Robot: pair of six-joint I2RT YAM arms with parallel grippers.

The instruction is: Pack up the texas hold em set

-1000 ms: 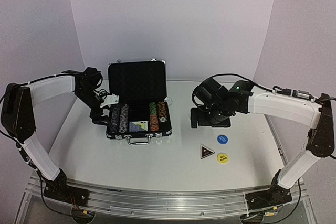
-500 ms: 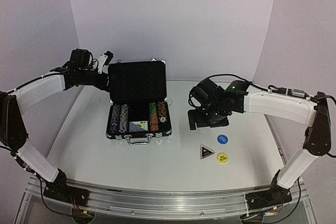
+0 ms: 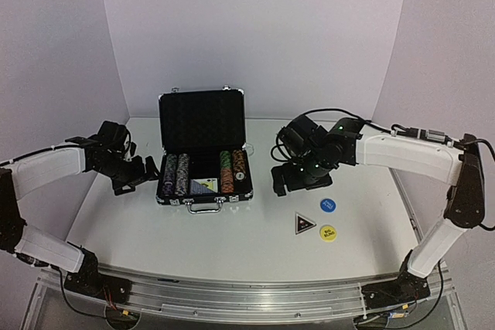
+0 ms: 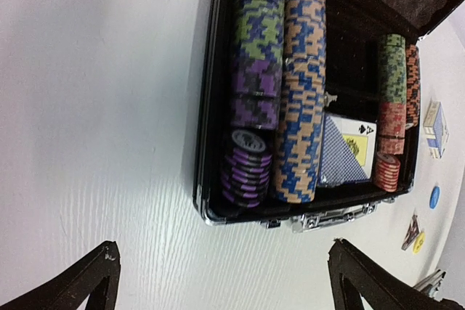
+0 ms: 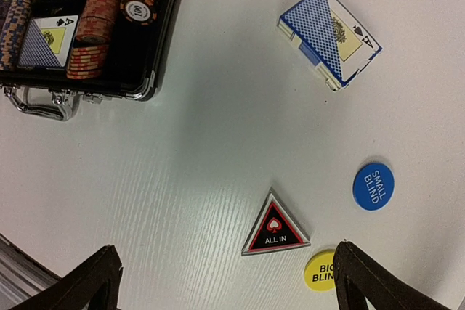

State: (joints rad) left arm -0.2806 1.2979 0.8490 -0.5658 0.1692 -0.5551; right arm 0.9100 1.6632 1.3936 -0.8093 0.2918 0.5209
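The black silver-trimmed case (image 3: 203, 117) stands open, lid upright, with rows of striped chips (image 3: 176, 174) and a blue card deck (image 3: 205, 185) inside. My left gripper (image 3: 139, 174) is open and empty, low beside the case's left side; its wrist view (image 4: 225, 281) shows the case rim (image 4: 207, 143) and chips (image 4: 298, 92). My right gripper (image 3: 290, 179) is open and empty, above the table right of the case. Its wrist view (image 5: 229, 281) shows a second blue deck (image 5: 330, 38), the black triangular marker (image 5: 275, 226), blue button (image 5: 373, 186) and yellow button (image 5: 323, 270) lying loose.
In the top view the marker (image 3: 304, 224), blue button (image 3: 328, 205) and yellow button (image 3: 329, 233) lie near front right. The loose deck is hidden under my right arm there. White walls close in at the back and sides.
My left arm swung from beside the case up to the lid's top left corner, then came down low to the left of the case. My right gripper shifted slightly left.
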